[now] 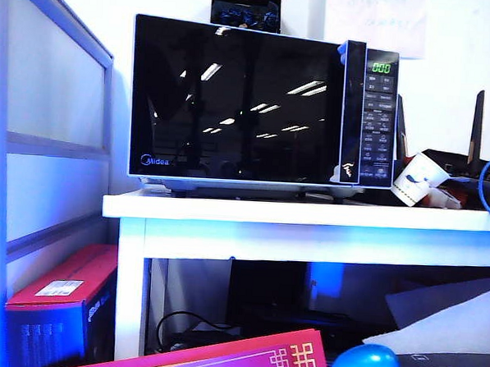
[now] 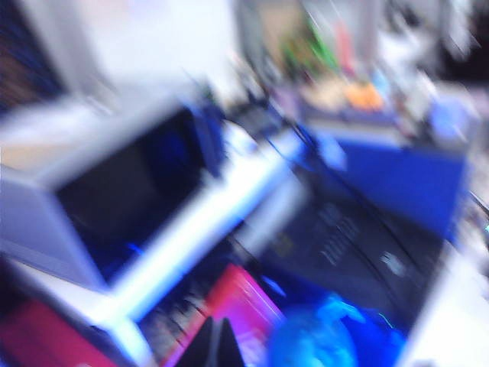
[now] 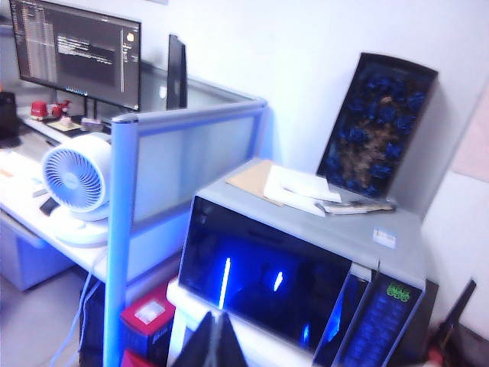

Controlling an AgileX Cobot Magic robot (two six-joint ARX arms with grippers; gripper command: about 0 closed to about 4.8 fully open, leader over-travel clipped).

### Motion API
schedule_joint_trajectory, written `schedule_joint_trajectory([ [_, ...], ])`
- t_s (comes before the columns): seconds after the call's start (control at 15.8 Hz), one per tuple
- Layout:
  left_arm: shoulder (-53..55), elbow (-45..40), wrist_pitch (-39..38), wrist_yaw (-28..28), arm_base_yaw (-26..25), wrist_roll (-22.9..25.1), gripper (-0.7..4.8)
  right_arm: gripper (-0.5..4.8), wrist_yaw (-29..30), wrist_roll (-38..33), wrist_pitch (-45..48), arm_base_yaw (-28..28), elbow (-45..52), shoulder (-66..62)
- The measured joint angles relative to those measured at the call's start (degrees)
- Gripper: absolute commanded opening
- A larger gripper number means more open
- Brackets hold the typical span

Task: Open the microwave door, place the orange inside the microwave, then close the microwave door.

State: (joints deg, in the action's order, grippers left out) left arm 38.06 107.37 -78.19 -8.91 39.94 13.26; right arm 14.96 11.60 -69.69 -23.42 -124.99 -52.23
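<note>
The microwave point(image 1: 263, 106) was black with a silver base trim; its glossy microwave door point(image 1: 237, 101) mirrored white ceiling lights and bore a white logo. The display point(image 1: 381, 68) glowed green. The worktop point(image 1: 301, 213) was white. Below sat a red box point(image 1: 62, 293) and a glossy blue rounded object point(image 1: 364, 366), perhaps the blue smear in the blurred left wrist view.

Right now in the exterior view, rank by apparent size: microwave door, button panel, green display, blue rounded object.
1. Microwave door, shut
2. Button panel
3. Blue rounded object, though it sits nearer the camera and is cut off by the frame edge
4. Green display
</note>
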Motion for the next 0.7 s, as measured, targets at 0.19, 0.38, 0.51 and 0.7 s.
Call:
schedule_joint_trajectory([
  [0.19,-0.07,-13.03,9.05,-7.74,0.0,-0.02,-0.05,-0.05,-0.24,-0.02,6.45,0.02,19.8,4.26],
  [0.38,-0.39,-26.71,17.94,-11.52,0.0,-0.02,-0.05,-0.05,0.33,-2.93,22.58,0.04,44.52,15.43],
  [0.51,-0.37,-37.11,26.29,-13.68,0.0,-0.92,-0.05,-0.05,-0.79,-4.09,35.98,0.0,61.66,23.15],
  [0.7,-0.31,-51.1,40.59,-13.86,-0.02,-4.17,-0.05,-0.05,-2.75,-4.33,49.96,0.02,82.97,33.27],
])
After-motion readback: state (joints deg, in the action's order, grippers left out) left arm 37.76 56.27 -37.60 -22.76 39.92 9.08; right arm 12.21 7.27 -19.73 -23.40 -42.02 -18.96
